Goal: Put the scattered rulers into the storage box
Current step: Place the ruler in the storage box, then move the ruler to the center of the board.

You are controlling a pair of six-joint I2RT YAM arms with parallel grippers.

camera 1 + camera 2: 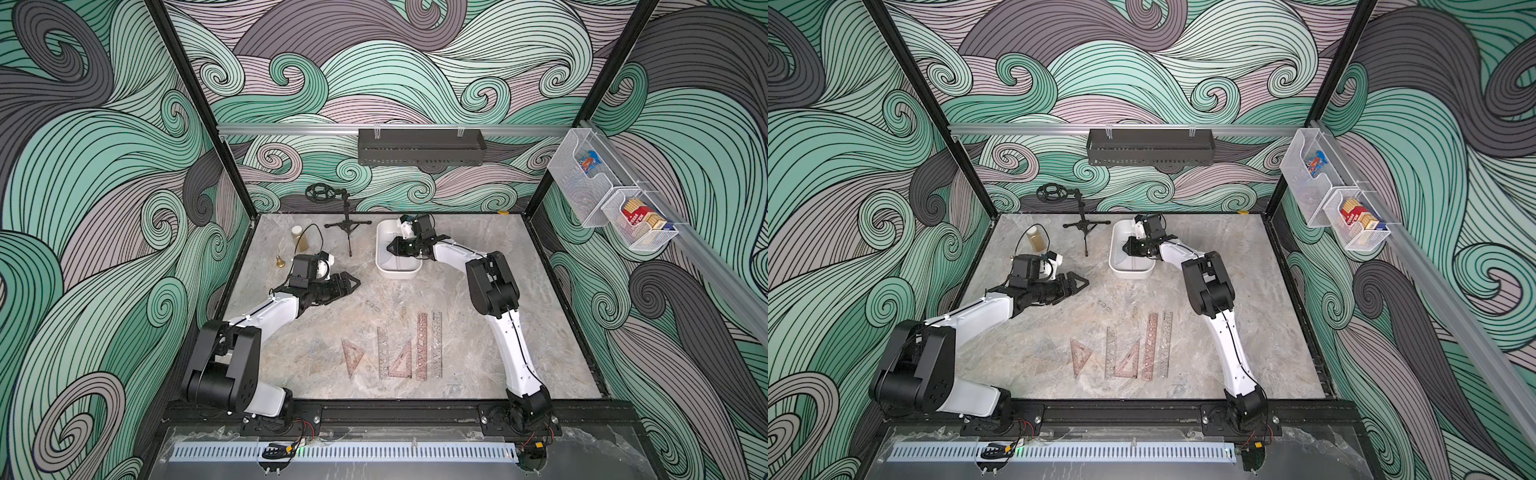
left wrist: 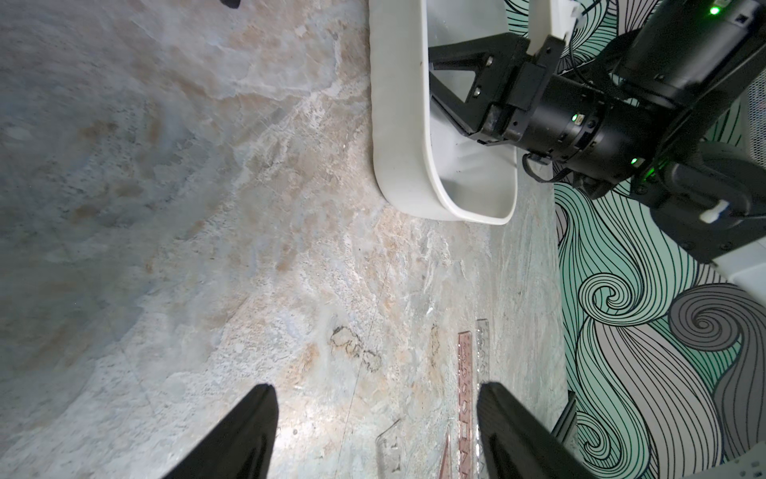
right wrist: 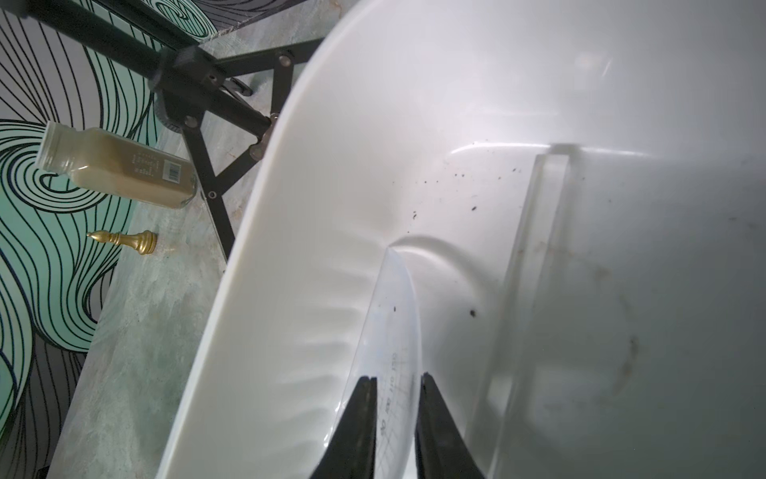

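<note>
The white storage box (image 1: 380, 266) (image 1: 1116, 270) stands at the back of the table. My right gripper (image 1: 391, 248) (image 1: 1127, 248) (image 3: 396, 376) reaches down into it. Its jaws stand slightly apart, and a clear half-round protractor (image 3: 398, 307) leans loosely between them. A clear straight ruler (image 3: 532, 249) lies on the box floor. Several rulers rest in a row near the front: a set square (image 1: 352, 356), a clear ruler (image 1: 382, 353), a second set square (image 1: 402, 362), a pinkish-brown ruler (image 1: 422, 347) (image 2: 465, 394) and another clear ruler (image 1: 436, 345). My left gripper (image 1: 354, 282) (image 1: 1083, 282) (image 2: 375, 387) hovers open and empty left of the box.
A black tripod stand (image 1: 348, 227), a bottle of tan liquid (image 1: 300, 237) (image 3: 124, 170) and a small gold chess piece (image 1: 281, 262) (image 3: 124, 240) stand at the back left. A black perforated shelf (image 1: 419, 147) hangs on the rear wall. White wire baskets (image 1: 602, 195) hang on the right wall.
</note>
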